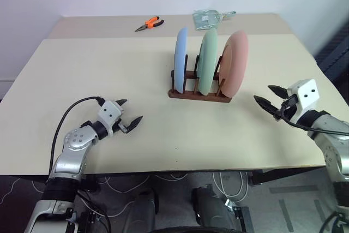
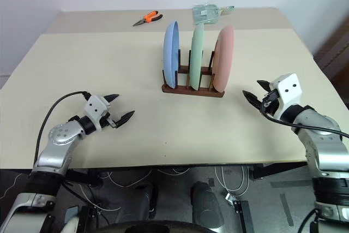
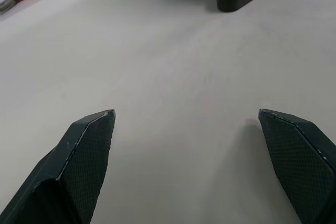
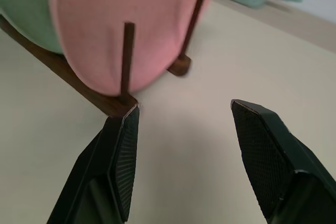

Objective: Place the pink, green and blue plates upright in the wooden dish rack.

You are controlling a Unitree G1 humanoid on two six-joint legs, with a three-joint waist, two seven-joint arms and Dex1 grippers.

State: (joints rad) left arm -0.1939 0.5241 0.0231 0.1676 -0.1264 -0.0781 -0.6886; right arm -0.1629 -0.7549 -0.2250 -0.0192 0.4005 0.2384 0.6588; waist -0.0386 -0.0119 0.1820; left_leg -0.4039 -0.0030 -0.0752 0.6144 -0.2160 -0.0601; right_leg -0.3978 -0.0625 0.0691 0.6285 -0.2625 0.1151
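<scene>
- We see the left gripper hovering low over the near left part of the counter, its two black fingers spread wide apart with nothing between them; in its wrist view bare counter lies between the fingertips.
- The left gripper points toward the middle of the counter and touches none of the plates.
- We see the right gripper over the near right part of the counter, fingers parted and empty, aimed inward toward the rack end that carries the pink plate.
- In the right wrist view one of its fingertips lines up with the corner of the rack base; we cannot tell whether it touches the wood or only hangs in front of it.
- The wooden dish rack sits on the counter a little beyond the centre, its long axis running left to right across our view.
- All three plates stand upright on edge between the pegs: the blue plate on the left, the green plate in the middle, the pink plate on the right.
- The plates stand side by side, faces along the rack's length, the pink one leaning slightly to the right.
- Orange-handled pliers and a clear plastic packet lie at the far edge, well apart from the rack.
</scene>
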